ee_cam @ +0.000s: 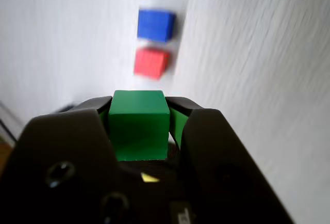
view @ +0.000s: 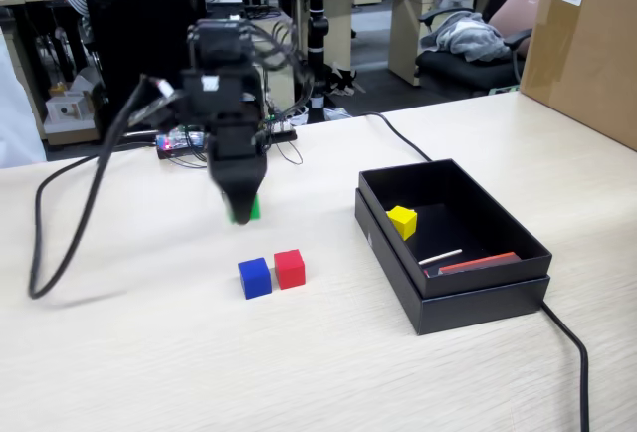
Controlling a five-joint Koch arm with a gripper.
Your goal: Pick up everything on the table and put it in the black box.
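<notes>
Black pincer (ee_cam: 139,111): clamped on small solid green cube (ee_cam: 139,123), lifted off pale wood-grain desk (view: 149,352) for carrying to shallow matte black box (view: 478,298).

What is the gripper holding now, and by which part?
The gripper holds the green cube, clamped by its two opposite side faces.

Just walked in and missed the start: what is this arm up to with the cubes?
The arm is clearing cubes off the table into the black box. Its pincer is shut on the green cube; whether the cube is off the table is hard to tell. The yellow cube already lies in the box, beside a thin white stick and a flat red strip. The blue cube and red cube sit side by side on the table.
</notes>
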